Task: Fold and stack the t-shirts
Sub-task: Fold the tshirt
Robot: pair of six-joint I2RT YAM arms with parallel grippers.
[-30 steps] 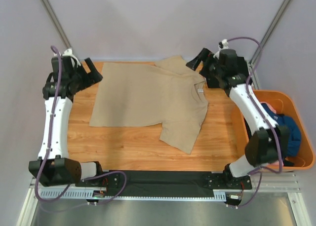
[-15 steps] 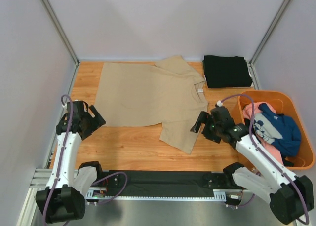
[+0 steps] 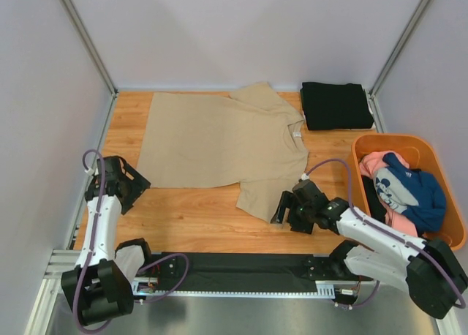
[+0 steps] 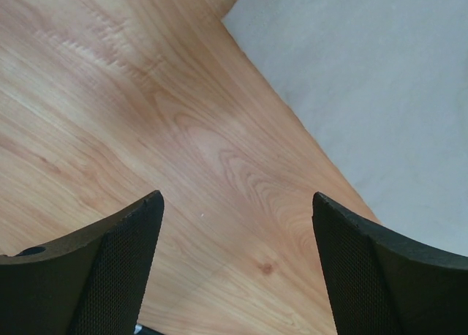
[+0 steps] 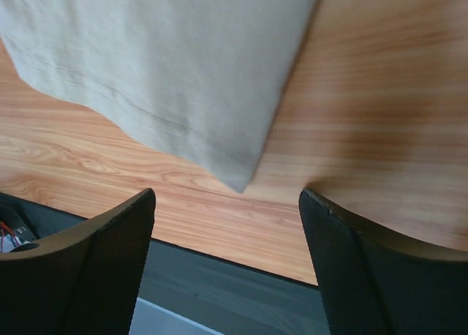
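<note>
The large tan t-shirt (image 3: 219, 139) lies spread flat on the wooden table, one sleeve pointing to the near edge. In the right wrist view that sleeve's hem corner (image 5: 183, 72) lies just ahead of my open, empty right gripper (image 5: 227, 192), which sits low by the sleeve (image 3: 278, 211). My left gripper (image 3: 135, 185) is open and empty beside the shirt's near left corner; its view (image 4: 235, 197) shows bare wood and pale cloth (image 4: 365, 79). A folded black t-shirt (image 3: 336, 105) lies at the back right. The pink (image 3: 371, 164) and blue cartoon-print (image 3: 413, 189) t-shirts lie crumpled in the tub.
The orange plastic tub (image 3: 398, 140) stands at the right side of the table. A dark strip (image 3: 241, 265) and a metal rail run along the near edge, also seen in the right wrist view (image 5: 219, 284). Grey walls and frame posts close in the back and sides.
Both arms came back from the table's far corners to the near side. The right gripper then moved down to the shirt's near sleeve. The black shirt came into sight. The tan shirt stayed put.
</note>
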